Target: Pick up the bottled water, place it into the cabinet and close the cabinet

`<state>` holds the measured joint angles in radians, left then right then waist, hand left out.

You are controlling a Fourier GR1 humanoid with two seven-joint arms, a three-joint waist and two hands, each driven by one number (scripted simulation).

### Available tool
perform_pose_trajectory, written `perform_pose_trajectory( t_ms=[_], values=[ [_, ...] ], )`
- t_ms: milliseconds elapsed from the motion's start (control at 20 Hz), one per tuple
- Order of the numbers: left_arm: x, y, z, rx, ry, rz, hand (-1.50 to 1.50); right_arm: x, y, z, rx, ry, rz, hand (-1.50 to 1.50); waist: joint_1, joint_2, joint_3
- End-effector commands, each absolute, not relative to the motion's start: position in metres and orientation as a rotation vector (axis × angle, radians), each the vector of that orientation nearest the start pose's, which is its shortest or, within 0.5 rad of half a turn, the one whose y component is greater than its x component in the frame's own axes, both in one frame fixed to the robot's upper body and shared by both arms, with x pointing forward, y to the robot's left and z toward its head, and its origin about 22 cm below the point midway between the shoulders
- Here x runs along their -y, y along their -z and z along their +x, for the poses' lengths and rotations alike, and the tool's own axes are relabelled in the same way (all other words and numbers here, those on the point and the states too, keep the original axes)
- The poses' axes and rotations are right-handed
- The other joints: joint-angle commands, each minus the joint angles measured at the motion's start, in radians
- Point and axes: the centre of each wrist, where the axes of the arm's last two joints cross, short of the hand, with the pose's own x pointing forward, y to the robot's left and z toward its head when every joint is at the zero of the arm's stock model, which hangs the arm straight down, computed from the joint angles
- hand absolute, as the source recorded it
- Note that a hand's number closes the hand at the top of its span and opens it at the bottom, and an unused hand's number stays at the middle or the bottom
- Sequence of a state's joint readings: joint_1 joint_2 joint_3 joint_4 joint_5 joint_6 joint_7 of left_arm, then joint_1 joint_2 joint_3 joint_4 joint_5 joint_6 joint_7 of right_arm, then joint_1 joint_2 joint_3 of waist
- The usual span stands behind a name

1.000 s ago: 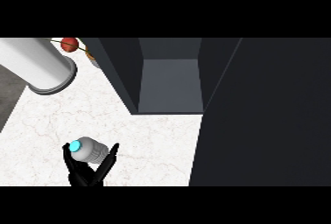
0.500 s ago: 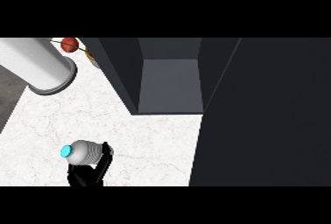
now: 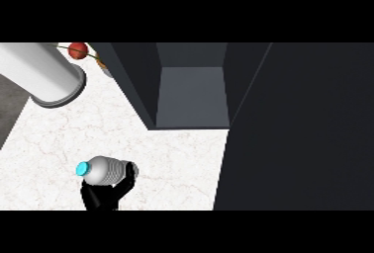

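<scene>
The bottled water (image 3: 108, 170) is a ribbed white bottle with a cyan cap. It lies tilted near the lower left of the marble counter (image 3: 171, 163), cap pointing left. My left hand (image 3: 102, 195) comes up from the lower edge beneath it, fingers curled round its body, one finger up its right side. The dark cabinet (image 3: 194, 94) stands open further back and to the right, showing a grey inner floor. Its dark door (image 3: 300, 128) fills the right of the view. My right hand does not show.
A large white cylinder (image 3: 44, 74) lies at the back left. Behind it a small red round thing (image 3: 78, 49) sits by the cabinet's left wall. The counter's left edge (image 3: 13, 123) runs diagonally, with grey floor beyond.
The spread fingers have closed round the bottle. The bottle's cap still points left. The cabinet has not moved.
</scene>
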<state>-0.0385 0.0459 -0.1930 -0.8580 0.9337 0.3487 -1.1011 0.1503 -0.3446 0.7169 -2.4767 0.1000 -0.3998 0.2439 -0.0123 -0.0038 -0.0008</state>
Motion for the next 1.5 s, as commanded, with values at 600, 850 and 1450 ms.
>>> perform_pose_trajectory(
  t_ms=[600,850,1450],
  values=[
    [-0.208,0.093,0.191,1.733,-0.35,-0.182,1.5,0.15,-0.175,0.091,1.997,-0.212,0.275,-1.5,0.012,-0.002,0.0],
    [-0.187,0.066,0.206,1.739,-0.345,-0.215,1.5,0.159,-0.166,0.095,1.987,-0.243,0.268,-1.5,0.009,0.001,0.001],
    [-0.134,0.003,0.232,1.815,-0.288,-0.176,1.5,0.167,-0.18,0.078,1.975,-0.203,0.285,-1.5,0.002,0.0,0.001]
  ],
)
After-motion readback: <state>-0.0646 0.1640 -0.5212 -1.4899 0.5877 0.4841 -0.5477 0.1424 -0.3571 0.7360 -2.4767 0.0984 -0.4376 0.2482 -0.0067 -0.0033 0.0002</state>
